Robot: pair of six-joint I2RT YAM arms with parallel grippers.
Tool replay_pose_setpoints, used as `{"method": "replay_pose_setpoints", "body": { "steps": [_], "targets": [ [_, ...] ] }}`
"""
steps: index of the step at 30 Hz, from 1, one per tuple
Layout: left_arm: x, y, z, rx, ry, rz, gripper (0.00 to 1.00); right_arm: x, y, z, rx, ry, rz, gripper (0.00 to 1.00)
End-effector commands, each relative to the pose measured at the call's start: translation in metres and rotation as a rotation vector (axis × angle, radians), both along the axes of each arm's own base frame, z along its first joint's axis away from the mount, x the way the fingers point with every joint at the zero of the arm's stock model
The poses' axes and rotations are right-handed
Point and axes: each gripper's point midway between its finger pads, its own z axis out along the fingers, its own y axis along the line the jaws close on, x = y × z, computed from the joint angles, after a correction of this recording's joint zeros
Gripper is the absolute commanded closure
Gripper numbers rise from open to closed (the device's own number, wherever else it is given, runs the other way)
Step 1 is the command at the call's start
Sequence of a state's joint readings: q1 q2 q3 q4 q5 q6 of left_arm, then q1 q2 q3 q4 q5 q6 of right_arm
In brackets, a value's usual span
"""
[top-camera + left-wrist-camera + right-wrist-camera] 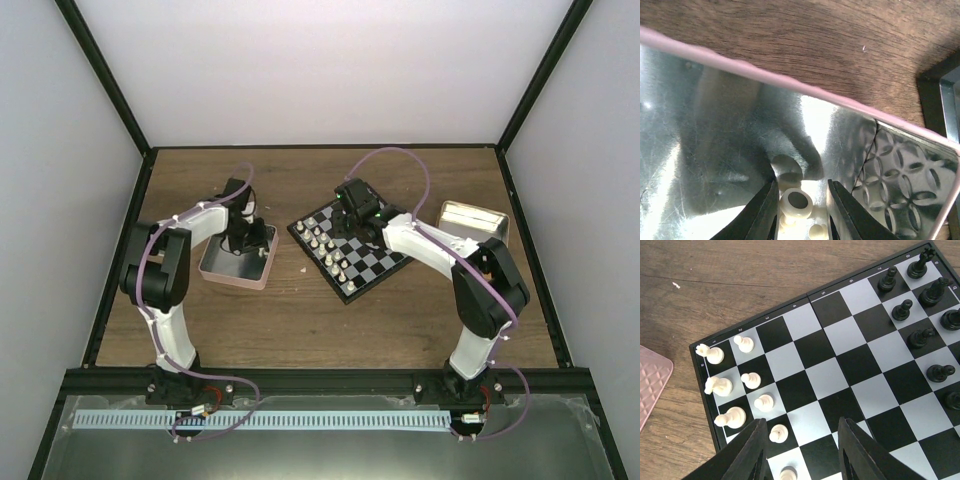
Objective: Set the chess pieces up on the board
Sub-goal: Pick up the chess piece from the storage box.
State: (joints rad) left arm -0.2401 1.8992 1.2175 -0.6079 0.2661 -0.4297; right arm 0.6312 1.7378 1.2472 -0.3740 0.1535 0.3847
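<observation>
The board (pixel 375 262) lies tilted at mid-table. Cream-white chess pieces (pixel 325 245) stand along its left side, seen closer in the right wrist view (pixel 751 380). Black pieces (pixel 921 337) stand at the board's (pixel 840 335) far right. My right gripper (pixel 801 422) is open and empty above the board's middle squares (pixel 352 205). My left gripper (pixel 240 243) reaches down into the pink tray (pixel 232 280). Its fingers are open (pixel 803 184) on either side of a cream-white piece (pixel 797 201) lying on its side. The left finger is against it and the right finger is apart.
More cream pieces (pixel 816 231) lie on the tray's silvery floor beneath the rim (pixel 765 75). A tan box (pixel 473 222) stands right of the board, behind my right arm. The pink tray's corner (pixel 652 382) shows left of the board.
</observation>
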Motion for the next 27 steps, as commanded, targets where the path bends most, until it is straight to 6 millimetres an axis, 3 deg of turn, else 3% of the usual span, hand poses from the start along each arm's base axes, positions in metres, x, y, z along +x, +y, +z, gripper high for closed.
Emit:
{"method": "replay_pose_setpoints", "body": {
  "steps": [1,15,20,23,27],
  "targets": [
    [-0.007,0.003,-0.01,0.058,0.03,-0.026,0.71,0.004,-0.003,0.018,0.015,-0.041,-0.007,0.6],
    [-0.013,0.017,-0.023,0.209,0.079,-0.018,0.78,0.001,-0.005,0.017,0.022,-0.039,-0.014,0.6],
    [-0.01,0.015,-0.027,0.2,0.07,-0.023,0.9,0.001,0.0,0.022,0.046,-0.052,0.007,0.6],
    [-0.003,0.013,-0.014,0.187,0.032,-0.012,0.92,0.002,0.011,0.035,0.097,-0.087,0.059,0.59],
    [0.009,0.007,0.024,0.132,-0.043,0.038,0.93,0.002,0.034,0.062,0.209,-0.145,0.15,0.58]
  ]
}}
